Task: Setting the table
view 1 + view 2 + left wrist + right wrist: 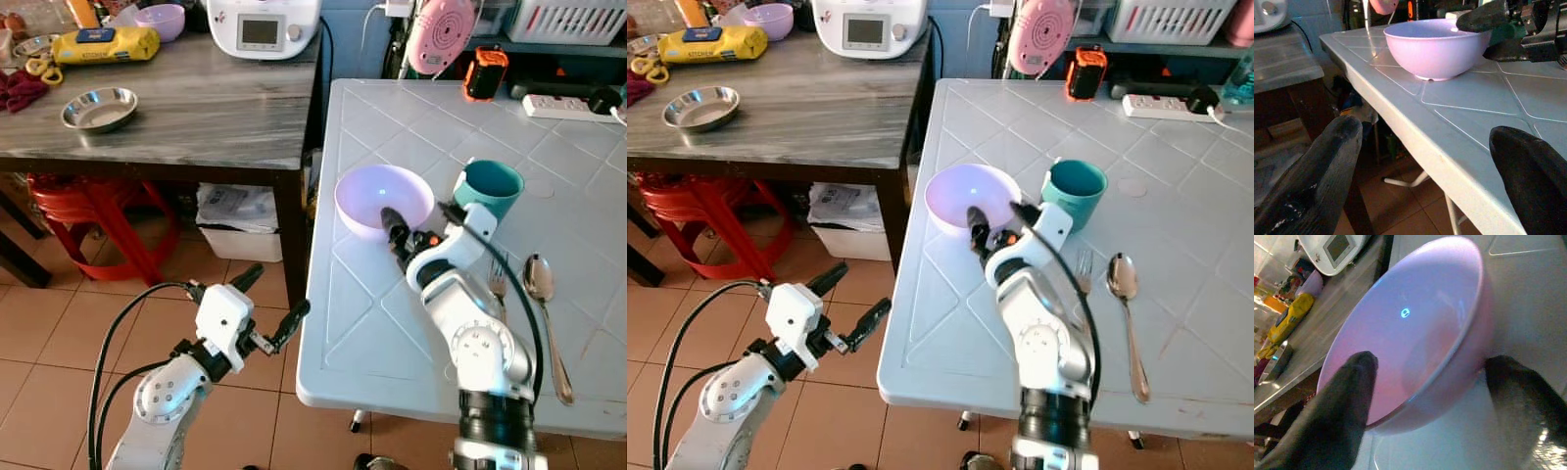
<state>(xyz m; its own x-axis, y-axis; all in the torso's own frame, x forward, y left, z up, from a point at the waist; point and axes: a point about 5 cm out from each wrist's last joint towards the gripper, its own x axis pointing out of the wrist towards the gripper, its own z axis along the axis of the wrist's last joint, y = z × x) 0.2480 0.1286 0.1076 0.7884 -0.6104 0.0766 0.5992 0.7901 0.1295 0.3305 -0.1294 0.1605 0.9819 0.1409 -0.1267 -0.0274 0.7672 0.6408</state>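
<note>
in the left eye view we see our right gripper (423, 228) at the near rim of the pink bowl (377, 192), which sits on the white table (392, 323) toward its left edge; one finger reaches inside the bowl, the other stays outside, so the rim lies between them; a teal cup (487, 186) stands just right of the bowl; a fork (498, 284) and a spoon (542, 289) lie nearer and to the right; our left gripper (271, 304) hangs over the tiled floor, left of the table, fingers spread and holding nothing; far left, a steel dish (98, 108) rests on the grey wooden table (216, 108).

in the right eye view the same layout shows, with a white appliance (867, 24) at the far edge of the grey table.

in the left wrist view the two black fingers (1312, 181) are well apart, the table edge and bowl beyond them.

in the right wrist view the fingers (1347, 401) straddle the bowl's wall, one inside, one outside; we cannot tell whether they press it.
</note>
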